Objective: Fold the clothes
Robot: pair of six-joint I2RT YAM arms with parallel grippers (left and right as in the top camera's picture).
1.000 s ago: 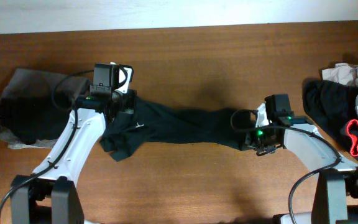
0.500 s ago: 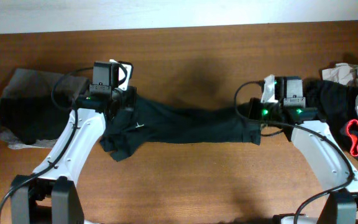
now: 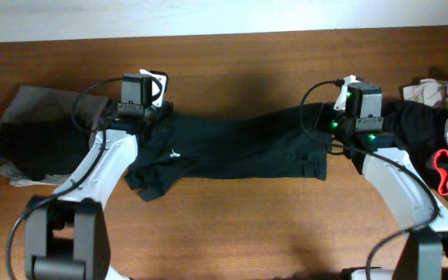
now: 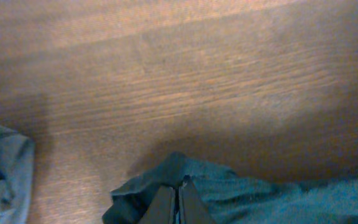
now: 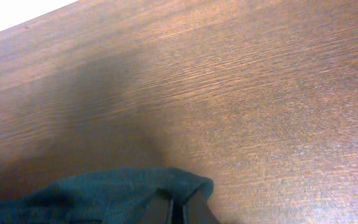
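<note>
Item 1. Table [image 3: 232,225]: dark brown wood, grain running along its length, with a pale strip at the far edge.

Item 2. T-shirt [image 3: 239,152]: black, short-sleeved, held up off the table by its far edge and pulled out lengthways between the two arms. The middle is drawn out fairly flat. A sleeve hangs toward the near edge under the left arm. A small white logo [image 3: 175,154] shows near the left end.

Item 3. Left claw [image 4: 178,202]: clenched on the left end of the T-shirt [image 4: 260,199]. In its wrist view the two fingers are pressed together with a lip of dark fabric pinched between them, well above the wood. From above it sits at the shirt's upper left corner [image 3: 156,117].

Item 4. Right claw [image 5: 180,208]: likewise closed, gripping a rounded fold of the T-shirt [image 5: 92,196] at its right end. From above it stands at the shirt's upper right corner [image 3: 334,128].

Item 5. Left heap [image 3: 29,144]: grey and black garments, loosely stacked at the table's left end, just beside the left arm. A grey edge of it shows in the left wrist view [image 4: 2,168].

Item 6. Right heap [image 3: 442,155]: crumpled black clothes with one red-trimmed piece and pale fabric on top at the far side, at the table's right end, close behind the right arm.
</note>
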